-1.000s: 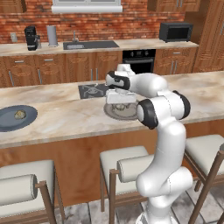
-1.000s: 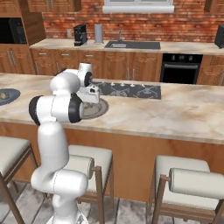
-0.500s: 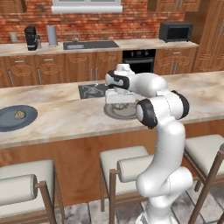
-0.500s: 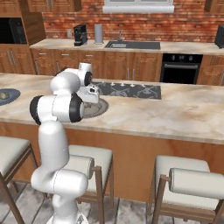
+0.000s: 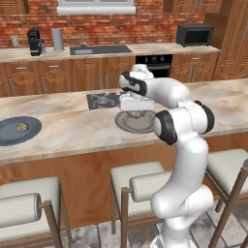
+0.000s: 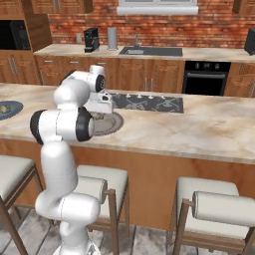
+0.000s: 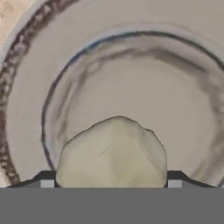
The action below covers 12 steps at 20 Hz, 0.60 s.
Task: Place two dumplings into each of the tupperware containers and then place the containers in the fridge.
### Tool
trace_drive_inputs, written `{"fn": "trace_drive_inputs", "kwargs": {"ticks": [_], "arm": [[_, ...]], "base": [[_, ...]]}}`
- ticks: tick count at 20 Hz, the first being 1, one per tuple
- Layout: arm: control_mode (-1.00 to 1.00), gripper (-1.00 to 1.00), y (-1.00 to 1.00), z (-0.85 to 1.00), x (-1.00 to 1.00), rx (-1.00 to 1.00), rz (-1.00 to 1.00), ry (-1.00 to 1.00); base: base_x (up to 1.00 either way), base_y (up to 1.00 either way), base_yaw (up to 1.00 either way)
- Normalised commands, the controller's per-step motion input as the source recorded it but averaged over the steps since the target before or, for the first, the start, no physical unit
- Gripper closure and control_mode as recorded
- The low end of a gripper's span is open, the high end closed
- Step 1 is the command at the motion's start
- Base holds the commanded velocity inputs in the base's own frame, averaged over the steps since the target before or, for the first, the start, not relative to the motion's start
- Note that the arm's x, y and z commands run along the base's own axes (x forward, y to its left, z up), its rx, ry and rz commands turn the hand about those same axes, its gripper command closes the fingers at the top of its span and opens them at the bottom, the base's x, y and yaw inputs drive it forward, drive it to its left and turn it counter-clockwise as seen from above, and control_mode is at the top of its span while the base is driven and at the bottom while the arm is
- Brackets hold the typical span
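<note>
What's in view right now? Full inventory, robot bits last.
island counter: 1, beige marble top, across the middle
grey plate: 1, round, mid-island under the hand
centre dumpling: 1, pale tan, held just above the grey plate
dark plate: 1, blue-grey, left end of the island
left dumpling: 1, tan, on the dark plate
cooktop: 1, black, set in the island behind the grey plate
stools: 3, cream seats, front of the island
microwave: 1, black, back counter, right
oven: 1, black, under the back counter
sink: 1, dark, back counter
coffee machine: 1, black, back left
arm: 1, white
gripper: 1, dark tips against both sides of the centre dumpling
</note>
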Motion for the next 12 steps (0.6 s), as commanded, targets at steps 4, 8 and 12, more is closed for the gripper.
{"fn": "trace_drive_inputs", "kwargs": {"ticks": [4,8,12], "arm": [[-1.0,1.0,0.04,0.71,-1.0,-0.02,0.0,-0.08],[-1.0,1.0,-0.05,0.41,-1.0,0.0,0.0,0.0],[-1.0,1.0,-0.24,0.24,-1.0,0.0,0.01,-0.07]], "base": [[0.0,0.0,0.0],[0.0,0.0,0.0],[0.0,0.0,0.0]]}}
